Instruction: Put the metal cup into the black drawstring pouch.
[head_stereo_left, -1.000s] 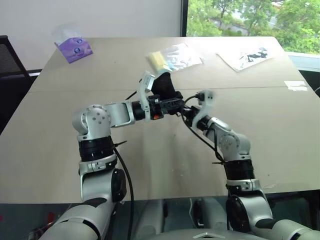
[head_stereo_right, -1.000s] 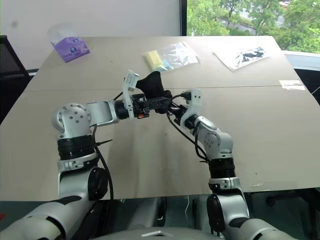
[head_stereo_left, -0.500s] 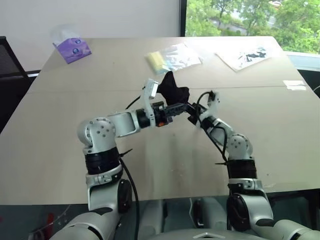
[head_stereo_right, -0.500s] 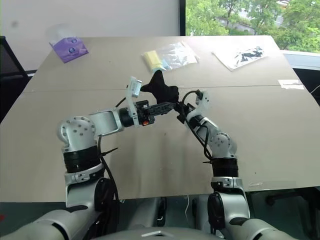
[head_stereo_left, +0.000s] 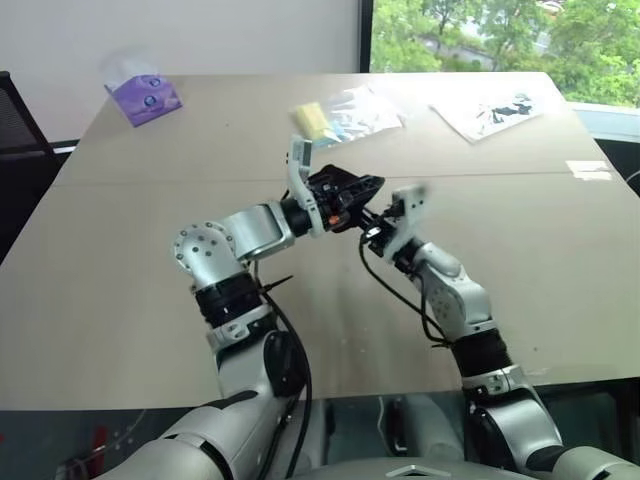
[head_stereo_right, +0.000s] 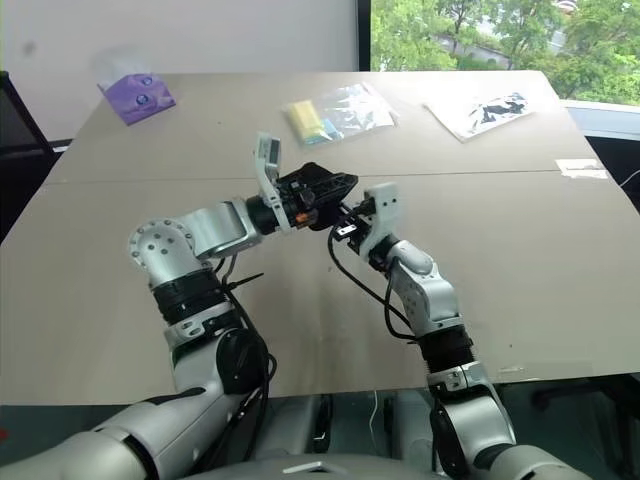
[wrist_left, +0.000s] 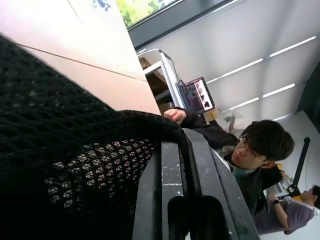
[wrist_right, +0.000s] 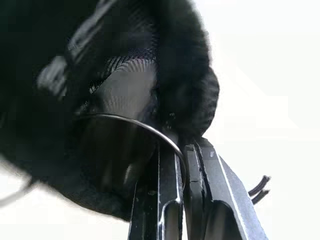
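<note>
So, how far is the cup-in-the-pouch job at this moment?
Mostly done: the metal cup already sits inside the black drawstring pouch. In hand: the left gripper is shut on the pouch and the right gripper on the cup's rim, holding both above the table. Left: probably seating the cup fully and setting the pouch down.

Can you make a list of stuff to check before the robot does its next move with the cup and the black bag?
1. Left pincer shut on the black drawstring pouch: ok, fabric is pinched between its fingers in the left wrist view.
2. Right pincer shut on the metal cup: ok, its fingers clamp the cup's rim.
3. Cup going into the pouch: ok, black fabric wraps around the cup in the right wrist view.
4. Cup fully inside: cannot tell, the pouch hides how deep it sits.
5. Pouch lifted off the table: ok, it is held up between both arms.
6. A person nearby, away from the arms: ok.
</note>
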